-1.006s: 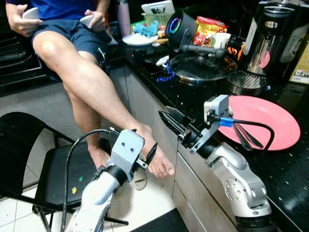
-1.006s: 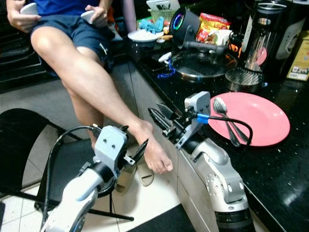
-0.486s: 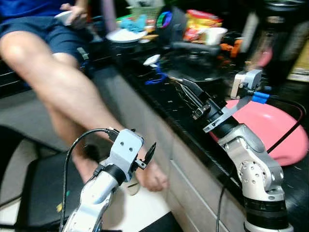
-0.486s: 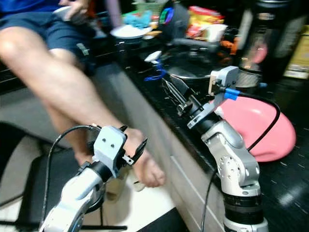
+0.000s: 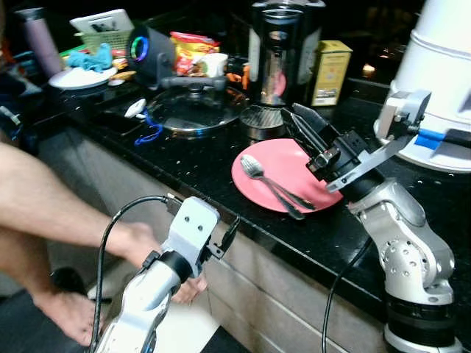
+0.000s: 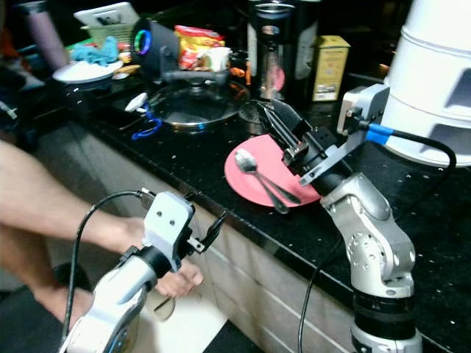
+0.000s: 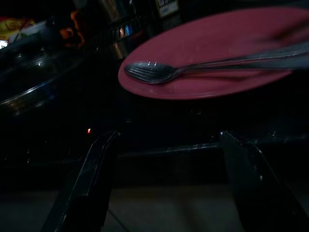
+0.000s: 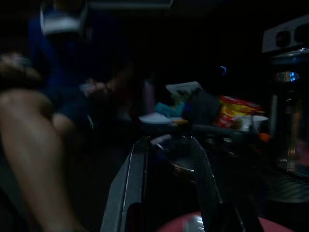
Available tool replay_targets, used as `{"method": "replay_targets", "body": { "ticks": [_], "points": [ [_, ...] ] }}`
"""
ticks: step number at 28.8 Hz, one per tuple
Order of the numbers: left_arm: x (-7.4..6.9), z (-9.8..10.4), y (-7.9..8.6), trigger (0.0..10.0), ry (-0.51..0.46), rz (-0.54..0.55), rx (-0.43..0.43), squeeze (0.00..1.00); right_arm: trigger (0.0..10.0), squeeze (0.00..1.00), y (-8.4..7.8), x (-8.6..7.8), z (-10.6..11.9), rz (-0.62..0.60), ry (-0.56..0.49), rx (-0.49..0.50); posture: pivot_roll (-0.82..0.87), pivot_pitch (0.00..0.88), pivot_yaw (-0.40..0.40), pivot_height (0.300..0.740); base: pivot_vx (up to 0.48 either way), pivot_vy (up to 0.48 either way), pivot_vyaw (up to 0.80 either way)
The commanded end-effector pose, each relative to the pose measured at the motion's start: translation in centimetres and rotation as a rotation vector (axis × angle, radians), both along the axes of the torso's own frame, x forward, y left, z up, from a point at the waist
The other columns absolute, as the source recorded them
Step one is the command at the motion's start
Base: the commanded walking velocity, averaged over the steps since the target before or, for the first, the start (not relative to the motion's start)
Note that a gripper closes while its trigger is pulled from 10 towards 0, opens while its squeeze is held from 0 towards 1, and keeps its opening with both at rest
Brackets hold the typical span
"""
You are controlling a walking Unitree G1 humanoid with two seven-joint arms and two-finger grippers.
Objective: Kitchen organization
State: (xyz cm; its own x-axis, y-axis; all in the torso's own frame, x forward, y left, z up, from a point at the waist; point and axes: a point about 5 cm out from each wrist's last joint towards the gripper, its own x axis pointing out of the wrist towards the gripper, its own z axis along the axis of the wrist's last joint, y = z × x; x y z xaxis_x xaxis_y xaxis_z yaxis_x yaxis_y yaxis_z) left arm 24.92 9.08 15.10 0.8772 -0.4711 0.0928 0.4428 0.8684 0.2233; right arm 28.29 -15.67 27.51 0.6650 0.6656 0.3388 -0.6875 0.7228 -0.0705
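Note:
A pink plate (image 5: 274,156) lies on the black counter (image 5: 199,158) with a spoon (image 5: 252,168) and a second utensil across it. My right gripper (image 5: 298,114) hovers well above the plate's far side. Its fingers (image 8: 128,188) stand a little apart with nothing between them. My left gripper (image 5: 229,237) hangs lower, in front of the counter's edge and the cabinet fronts, open and empty. The left wrist view looks up over the counter edge at the plate (image 7: 217,48) and spoon (image 7: 159,71).
A pan with a glass lid (image 5: 195,107), a tall dark appliance (image 5: 283,59), a yellow box (image 5: 329,70) and a large white appliance (image 5: 441,81) crowd the counter. A person's leg (image 5: 44,213) and foot (image 5: 184,287) are close by my left arm.
The camera has swung right, so the person's leg now sits at the left. My right gripper has gone from the counter's edge to above the pink plate. The left arm has barely moved.

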Motion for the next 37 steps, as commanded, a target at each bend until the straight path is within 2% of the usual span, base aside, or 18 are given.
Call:
{"method": "replay_targets", "body": {
  "ticks": [1,3,4,5,8,11,12,15,17,21,24,27,30,32,34,37],
  "points": [
    [0.0,-0.3,0.2,10.0,0.019,-0.001,0.004,0.0,10.0,0.0,0.9,-0.4,-0.5,0.036,-0.001,-0.129,-0.04,0.0,0.032,0.74,0.0,0.0,0.0],
    [0.0,-0.4,0.2,10.0,0.022,-0.003,0.004,0.0,10.0,0.0,1.6,-0.8,-1.6,0.045,0.055,-0.324,-0.04,0.0,0.032,0.74,0.0,0.0,0.0],
    [0.0,-0.4,0.2,10.0,0.022,-0.003,0.004,0.0,10.0,0.0,1.6,-0.8,-1.6,0.045,0.055,-0.324,-0.04,0.0,0.032,0.74,0.0,0.0,0.0],
    [0.0,-0.4,0.3,10.0,0.022,-0.004,0.004,0.0,10.0,0.0,1.8,-0.9,-1.9,0.038,0.07,-0.376,-0.04,0.0,0.032,0.74,0.0,0.0,0.0],
    [0.0,-0.4,0.2,10.0,0.026,-0.005,0.004,0.0,10.0,0.0,2.7,-0.5,-2.9,-0.008,0.229,-0.468,-0.04,0.0,0.031,0.74,0.0,0.0,0.0],
    [0.0,-0.4,0.2,10.0,0.027,-0.006,0.004,0.0,10.0,0.0,3.0,-0.3,-2.9,-0.023,0.328,-0.484,-0.04,0.0,0.032,0.74,0.0,0.0,0.0],
    [0.0,-0.4,0.2,10.0,0.027,-0.006,0.004,0.0,10.0,0.0,3.2,-0.1,-2.8,-0.027,0.374,-0.462,-0.04,0.0,0.031,0.74,0.0,0.0,0.0],
    [0.0,-0.4,0.2,10.0,0.028,-0.007,0.004,0.0,10.0,0.0,3.3,0.1,-2.6,-0.034,0.412,-0.443,-0.04,0.0,0.029,0.74,0.0,0.0,0.0],
    [0.0,-0.4,0.1,10.0,0.029,-0.009,0.004,0.0,10.0,0.0,3.2,0.9,-2.5,-0.095,0.493,-0.398,-0.04,0.0,0.029,0.74,0.0,0.0,0.0],
    [0.1,-0.5,0.0,10.0,0.029,-0.008,0.003,0.0,10.0,0.0,3.0,1.2,-2.4,-0.129,0.514,-0.409,-0.04,0.0,0.024,0.74,0.0,0.0,0.0],
    [0.1,-0.5,0.0,10.0,0.029,-0.007,0.001,0.0,10.0,0.0,2.2,1.6,-2.4,-0.234,0.535,-0.516,-0.04,0.0,0.019,0.74,0.0,0.0,0.0],
    [0.1,-0.5,-0.1,10.0,0.029,-0.007,0.0,0.0,10.0,0.0,1.7,1.7,-2.7,-0.285,0.567,-0.554,-0.04,0.0,0.017,0.74,0.0,0.0,0.0],
    [0.0,-0.5,-0.1,10.0,0.029,-0.006,-0.002,0.0,10.0,0.0,0.5,2.1,-3.1,-0.382,0.579,-0.631,-0.04,0.0,0.015,0.74,0.0,0.0,0.0],
    [0.0,-0.5,-0.2,10.0,0.029,-0.005,-0.003,0.0,10.0,0.0,-0.2,2.3,-3.1,-0.432,0.603,-0.633,-0.05,0.0,0.015,0.74,0.0,0.0,0.0],
    [0.0,-0.5,-0.2,10.0,0.029,-0.005,-0.003,0.0,10.0,0.0,-0.2,2.3,-3.1,-0.432,0.603,-0.633,-0.05,0.0,0.015,0.74,0.0,0.0,0.0],
    [-0.1,-0.5,-0.2,10.0,0.032,-0.006,-0.006,0.0,10.0,0.0,-1.4,2.2,-3.5,-0.474,0.64,-0.669,-0.05,0.0,0.015,0.74,0.0,0.0,0.0]
  ]
}}
